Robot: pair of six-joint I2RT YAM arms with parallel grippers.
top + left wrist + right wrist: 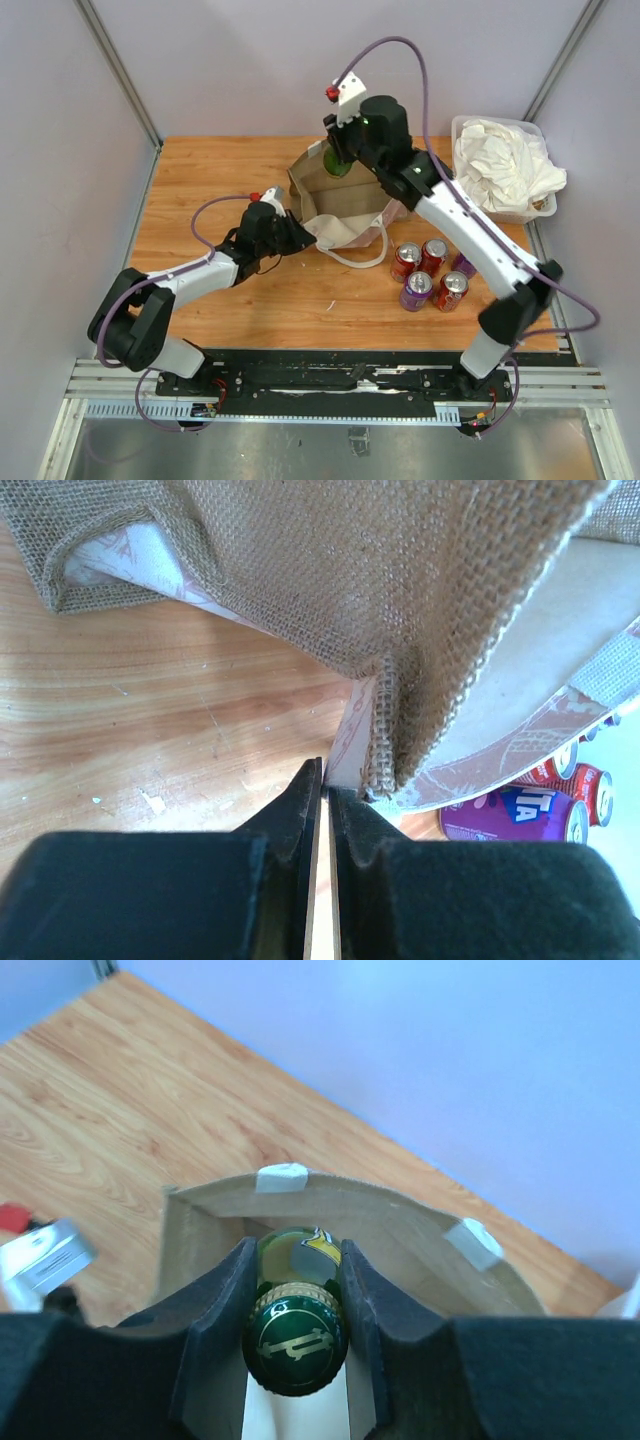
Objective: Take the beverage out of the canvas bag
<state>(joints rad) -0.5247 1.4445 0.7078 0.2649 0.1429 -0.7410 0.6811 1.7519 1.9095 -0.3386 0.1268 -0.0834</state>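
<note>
The tan canvas bag (335, 195) stands at the table's middle back, with white handles and white rim tabs (281, 1177). My right gripper (343, 158) is shut on the neck of a green glass bottle (296, 1332) with a green cap, held over the bag's open mouth. The bottle shows as a green patch at the bag's far rim in the top view (337, 162). My left gripper (327, 777) is shut on the bag's near top rim at the bag's left side (297, 232).
Several red and purple soda cans (428, 274) stand to the right of the bag, and show in the left wrist view (520, 805). A clear bin of white cloths (503, 165) sits at the back right. Bare wooden tabletop (210, 170) lies left of the bag.
</note>
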